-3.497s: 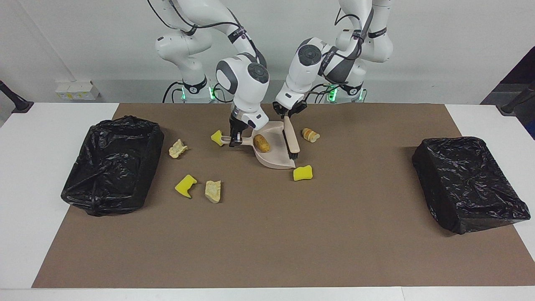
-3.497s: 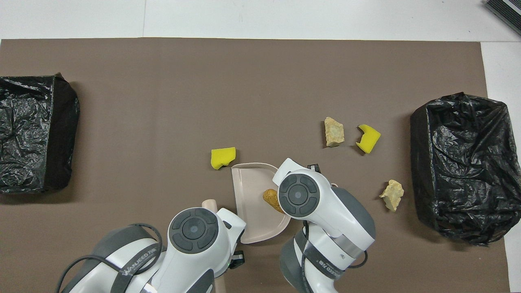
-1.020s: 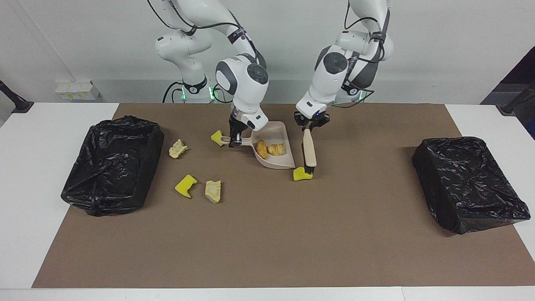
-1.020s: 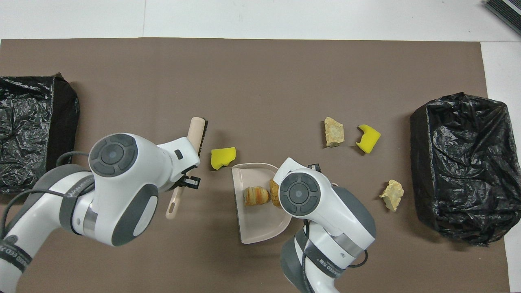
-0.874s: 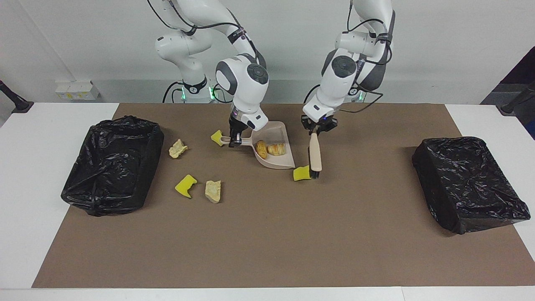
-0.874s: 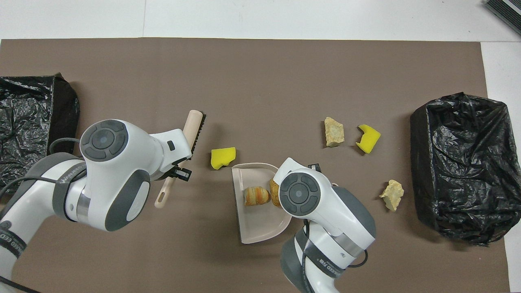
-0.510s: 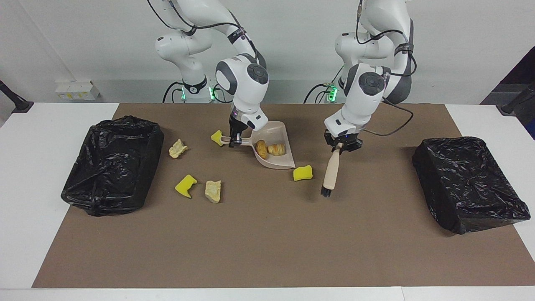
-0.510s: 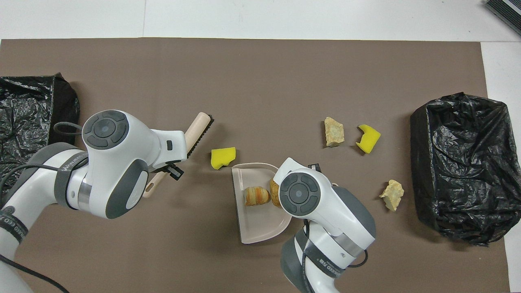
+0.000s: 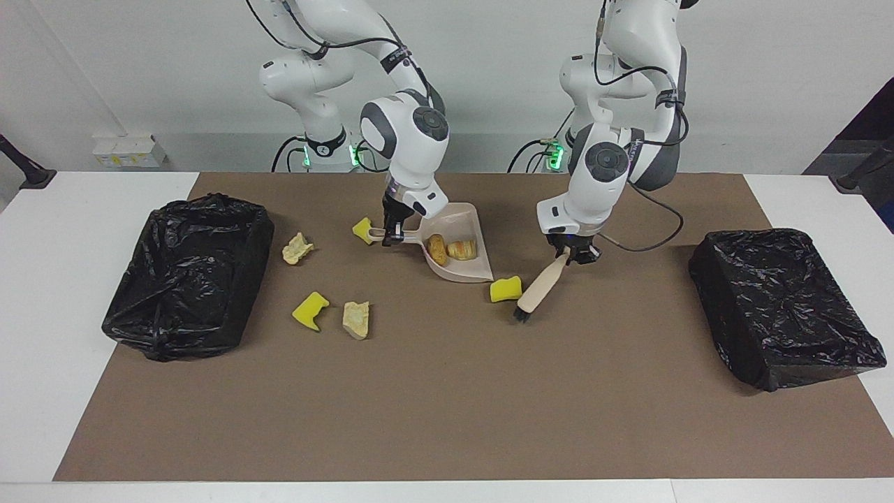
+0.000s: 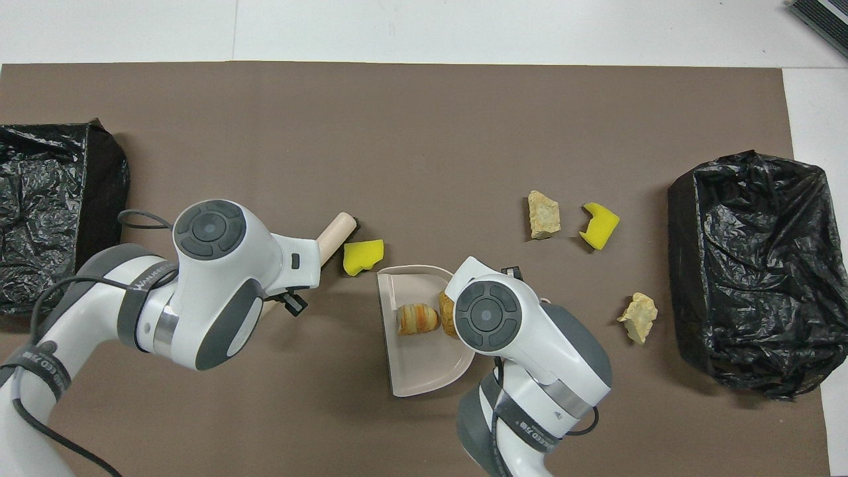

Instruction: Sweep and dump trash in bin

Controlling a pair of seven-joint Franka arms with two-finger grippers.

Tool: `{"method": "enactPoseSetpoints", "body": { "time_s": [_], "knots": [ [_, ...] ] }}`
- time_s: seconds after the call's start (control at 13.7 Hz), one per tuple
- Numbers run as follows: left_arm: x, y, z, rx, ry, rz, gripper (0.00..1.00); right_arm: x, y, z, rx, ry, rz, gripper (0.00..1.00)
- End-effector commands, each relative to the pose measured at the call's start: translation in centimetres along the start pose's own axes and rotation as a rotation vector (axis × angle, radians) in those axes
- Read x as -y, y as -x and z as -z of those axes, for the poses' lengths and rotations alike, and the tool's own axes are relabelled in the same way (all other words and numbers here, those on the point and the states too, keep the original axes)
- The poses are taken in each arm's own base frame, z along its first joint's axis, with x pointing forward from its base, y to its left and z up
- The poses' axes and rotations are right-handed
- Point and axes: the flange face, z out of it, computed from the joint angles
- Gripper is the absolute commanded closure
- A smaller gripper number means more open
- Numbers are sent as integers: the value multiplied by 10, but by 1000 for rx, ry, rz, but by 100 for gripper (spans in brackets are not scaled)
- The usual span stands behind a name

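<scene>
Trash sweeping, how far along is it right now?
Done: two bread pieces lie in the dustpan, held by the right gripper. In hand: the left gripper angles the brush beside a yellow sponge. Left: five scraps on the mat, then dumping into a bin.
</scene>
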Motion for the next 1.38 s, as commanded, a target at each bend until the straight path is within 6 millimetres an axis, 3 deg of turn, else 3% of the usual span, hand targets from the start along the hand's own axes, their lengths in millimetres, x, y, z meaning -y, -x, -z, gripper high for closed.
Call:
{"method": "enactPoseSetpoints", "body": {
  "time_s": [0.0,0.22,0.44,0.58,0.87,1.17,1.31],
  "knots": [
    [-36,32,-2,77,-28,-42,100,-4,2,-3,2,9,27,100],
    [-84,47,-10,118,-46,-42,100,-4,2,-3,1,9,26,100],
    [-143,41,-6,104,-69,-16,100,-4,2,-3,1,9,26,100],
    [-168,35,-1,81,-35,13,100,-4,2,-3,1,9,26,100],
    [-189,21,37,24,-33,45,100,-4,2,-3,-1,9,26,100],
    [-178,45,55,110,-34,112,100,-4,2,-3,-2,7,25,100],
    [-163,57,60,136,-30,149,100,-4,2,-3,-2,8,25,100]
  ]
}}
